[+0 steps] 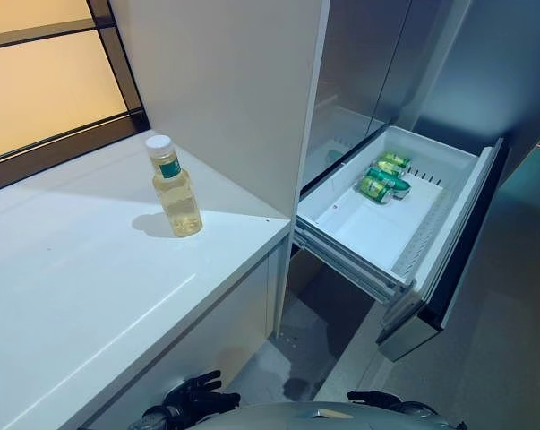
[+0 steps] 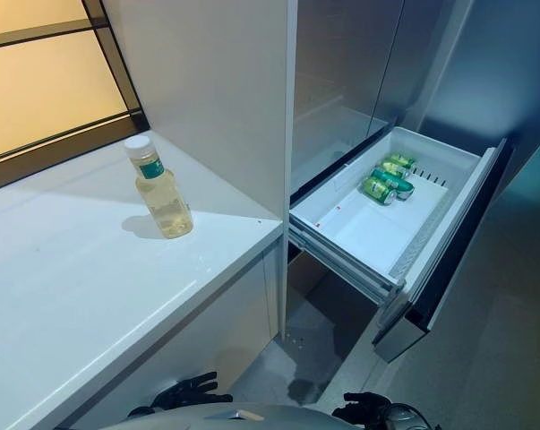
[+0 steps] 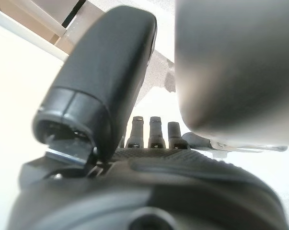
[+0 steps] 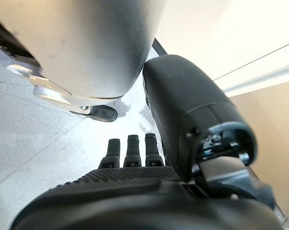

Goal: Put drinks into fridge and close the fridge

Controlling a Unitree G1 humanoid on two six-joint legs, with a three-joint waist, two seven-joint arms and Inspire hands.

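A clear bottle of yellowish drink with a white cap and green label stands upright on the white counter. To its right the fridge's white drawer is pulled out, with green cans lying at its far end. My left hand hangs low below the counter's front edge, fingers relaxed and empty; it also shows in the left wrist view. My right hand hangs low near the floor below the drawer, fingers straight and empty; it also shows in the right wrist view.
A tall white cabinet panel stands between the counter and the grey fridge doors. A window runs behind the counter. The drawer's dark front juts out over the grey floor.
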